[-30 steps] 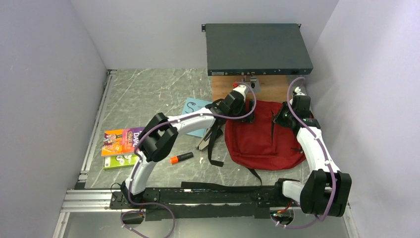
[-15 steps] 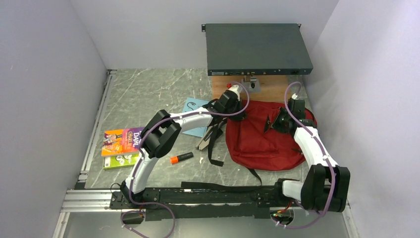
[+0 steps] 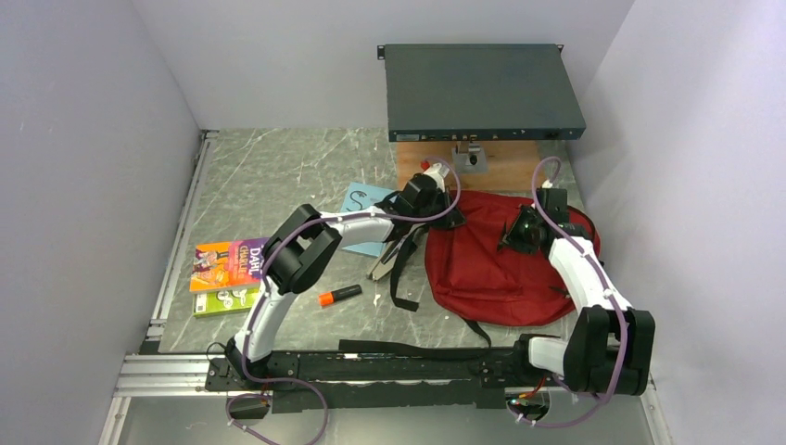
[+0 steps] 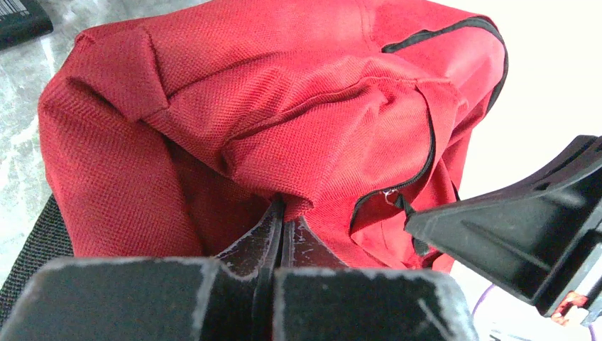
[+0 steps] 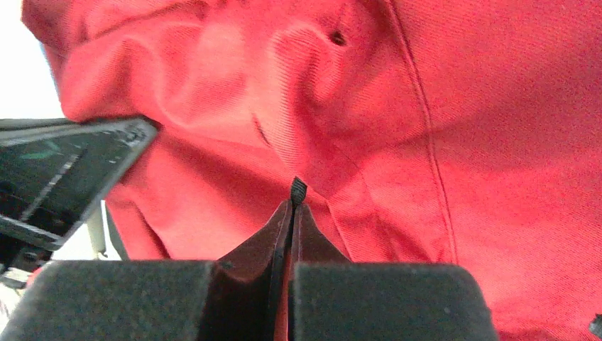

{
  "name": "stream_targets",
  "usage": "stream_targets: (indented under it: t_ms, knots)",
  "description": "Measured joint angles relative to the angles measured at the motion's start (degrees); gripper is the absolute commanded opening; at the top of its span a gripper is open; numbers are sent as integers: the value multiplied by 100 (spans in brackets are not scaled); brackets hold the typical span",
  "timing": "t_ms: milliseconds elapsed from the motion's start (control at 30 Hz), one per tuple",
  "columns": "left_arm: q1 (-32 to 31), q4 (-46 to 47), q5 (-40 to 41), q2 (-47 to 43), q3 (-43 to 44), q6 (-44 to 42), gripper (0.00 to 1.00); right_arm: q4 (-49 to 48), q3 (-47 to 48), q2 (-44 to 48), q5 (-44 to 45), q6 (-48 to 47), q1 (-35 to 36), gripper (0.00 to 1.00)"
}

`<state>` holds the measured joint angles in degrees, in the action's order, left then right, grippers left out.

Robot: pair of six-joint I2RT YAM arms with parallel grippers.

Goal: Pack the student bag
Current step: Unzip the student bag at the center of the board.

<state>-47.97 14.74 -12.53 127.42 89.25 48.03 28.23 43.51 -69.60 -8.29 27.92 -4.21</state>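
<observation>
Student bag (image 3: 491, 269) lying on the right half of the table (image 3: 278, 176), its far edge bunched up between the left gripper (image 4: 282, 213) and right gripper (image 5: 294, 195), each clamped on its red fabric; the right gripper stands lower than a second earlier.

Open tabletop (image 3: 278, 171) at back left gives passage. The backpack (image 3: 491, 264) fills the right side, hemmed by the grey box (image 3: 482, 91) behind; black straps (image 3: 400, 269), orange marker (image 3: 339, 296) and books (image 3: 227, 264) clutter the near left.
</observation>
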Motion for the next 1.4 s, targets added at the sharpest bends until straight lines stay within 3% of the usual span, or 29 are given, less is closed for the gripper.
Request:
stream_targets:
  t_ms: [333,667,900,1000,1100,1133,1400]
  knots:
    - [-22,-479,-94,4,485,-162,0,328,98,125,-74,94,216,0]
    - [-59,-625,-31,129,745,33,0,837,-745,1338,-175,874,330,0]
    - [-20,-654,-404,155,848,-109,0,715,-367,531,-533,501,328,0]
    - [26,-916,-708,173,1064,-348,5,704,-188,433,-841,181,337,12]
    - [61,-1432,-1010,313,1626,-662,5,962,118,402,-999,-122,341,47]
    - [63,-1606,-1067,361,1797,-745,6,1067,243,396,-953,-160,341,52]
    - [129,-2050,-1445,400,1985,-1204,8,1279,595,520,-306,-55,-649,54]
